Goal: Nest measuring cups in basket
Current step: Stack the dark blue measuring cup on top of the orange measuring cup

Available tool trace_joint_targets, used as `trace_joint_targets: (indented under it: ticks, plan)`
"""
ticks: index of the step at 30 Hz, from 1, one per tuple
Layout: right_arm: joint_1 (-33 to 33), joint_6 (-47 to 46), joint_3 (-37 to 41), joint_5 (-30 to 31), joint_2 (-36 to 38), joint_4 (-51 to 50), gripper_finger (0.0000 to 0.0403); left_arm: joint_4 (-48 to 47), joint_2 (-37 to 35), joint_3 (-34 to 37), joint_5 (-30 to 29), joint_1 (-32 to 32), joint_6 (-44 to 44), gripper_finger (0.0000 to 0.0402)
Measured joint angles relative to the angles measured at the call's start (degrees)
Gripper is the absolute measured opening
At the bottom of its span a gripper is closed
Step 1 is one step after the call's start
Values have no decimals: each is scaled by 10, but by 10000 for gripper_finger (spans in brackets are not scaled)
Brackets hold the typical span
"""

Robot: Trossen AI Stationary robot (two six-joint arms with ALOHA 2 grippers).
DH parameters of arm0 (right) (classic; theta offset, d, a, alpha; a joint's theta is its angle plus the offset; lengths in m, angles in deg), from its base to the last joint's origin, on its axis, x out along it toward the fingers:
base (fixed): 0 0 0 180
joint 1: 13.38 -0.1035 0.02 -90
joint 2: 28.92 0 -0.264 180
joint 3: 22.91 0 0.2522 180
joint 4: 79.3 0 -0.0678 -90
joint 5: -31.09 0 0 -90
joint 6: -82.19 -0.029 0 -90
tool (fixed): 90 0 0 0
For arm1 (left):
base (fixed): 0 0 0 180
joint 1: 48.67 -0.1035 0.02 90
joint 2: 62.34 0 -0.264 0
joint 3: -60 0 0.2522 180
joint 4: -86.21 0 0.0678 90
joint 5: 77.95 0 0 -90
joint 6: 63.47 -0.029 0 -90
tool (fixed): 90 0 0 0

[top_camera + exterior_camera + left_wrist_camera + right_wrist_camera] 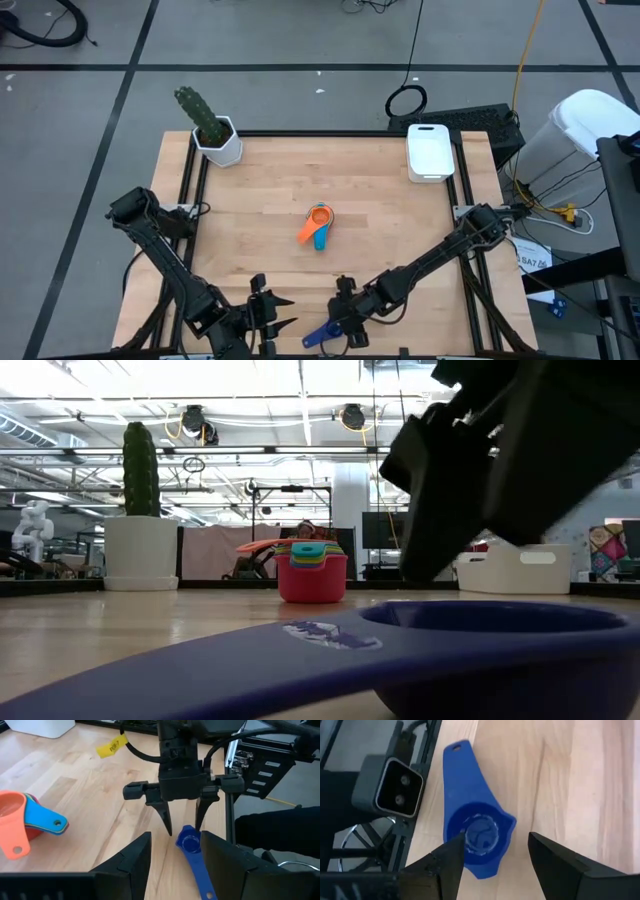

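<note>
A dark blue measuring cup (320, 335) lies bowl-up on the table near its near edge, handle toward the left arm; it fills the low view's foreground (400, 650). My right gripper (496, 837) hangs open just above its bowl (189, 840), one finger over the bowl's inside and one beyond its rim. A nested stack of cups (318, 225), red outermost with orange on top, stands at the table's middle (312, 570). The white basket (430, 150) sits at the far right corner. My left gripper (175, 865) waits open at the near edge, left of the blue cup.
A white hexagonal pot with a green cactus (215, 130) stands at the far left corner. Bare wood lies between the stack and the basket. Black frame rails (465, 230) run along the table's sides. A camera module (395, 787) sits just off the near edge by the blue cup.
</note>
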Motion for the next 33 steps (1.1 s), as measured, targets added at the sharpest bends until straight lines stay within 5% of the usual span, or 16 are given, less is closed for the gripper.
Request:
trace_joint_targets:
  ticks: [16, 20, 25, 33]
  plan:
    - [3, 38, -1, 19, -36, -17, 199, 2, 0, 0, 0, 0, 10, 175]
    - [8, 77, 0, 31, -30, -48, 140, 2, 0, 0, 0, 0, 10, 175]
    - [16, 129, -2, 34, -27, -101, 19, 3, 0, 0, 0, 1, 10, 175]
    - [27, 212, 0, 138, -1, -178, 3, 4, 0, 0, 0, 1, 13, 175]
